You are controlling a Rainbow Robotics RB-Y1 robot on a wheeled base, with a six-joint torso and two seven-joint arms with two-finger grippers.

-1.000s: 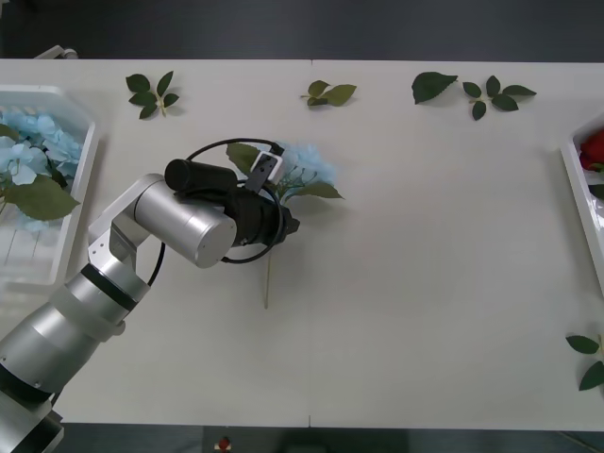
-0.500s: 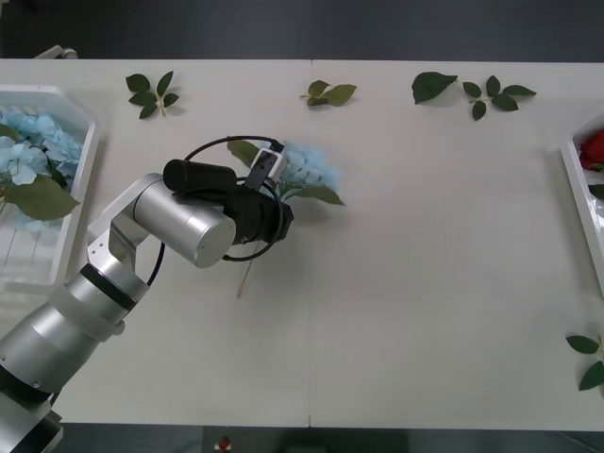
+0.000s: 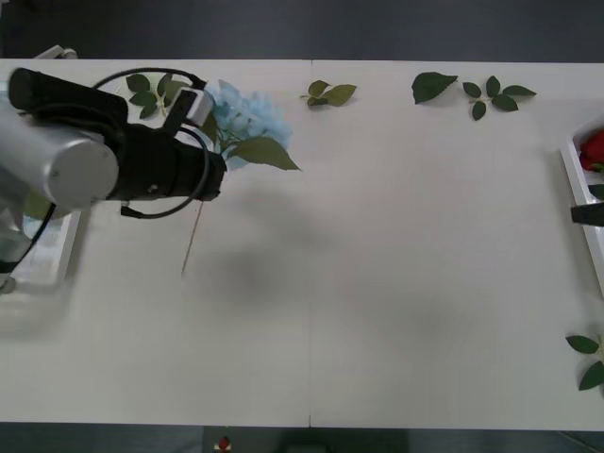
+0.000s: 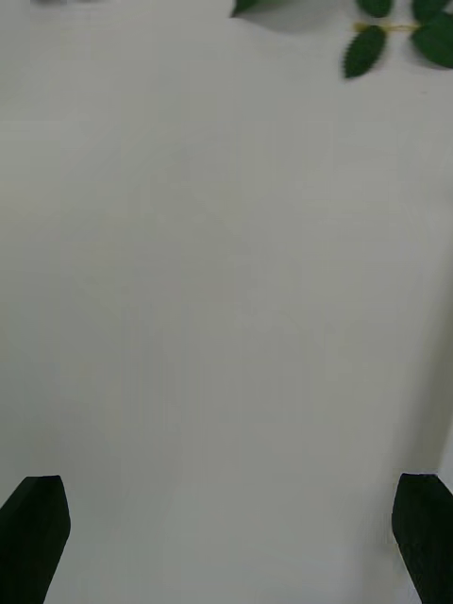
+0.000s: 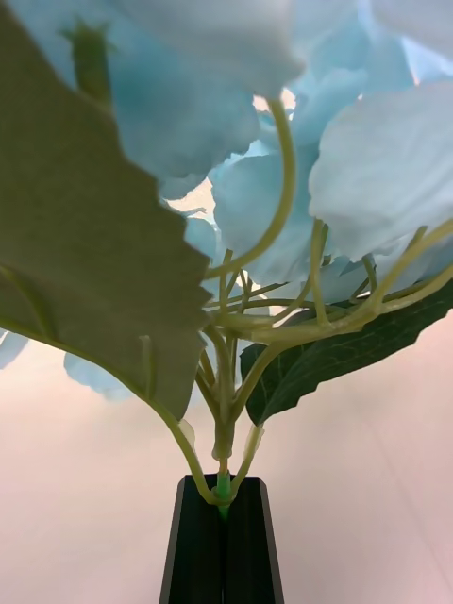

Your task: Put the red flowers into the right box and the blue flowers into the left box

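Above the table's point(image 3: 377, 283) left half, my left gripper point(image 5: 224, 528) is clamped tight on the stem of a blue flower point(image 3: 247, 123), its bloom hanging clear of the surface near the left box point(image 3: 66, 250). To do this well, I should carry it level over the rim before letting go, stem trailing inside. My right gripper point(image 4: 226, 538), fingers spread and empty, is moving in beside the right box point(image 3: 578, 179).
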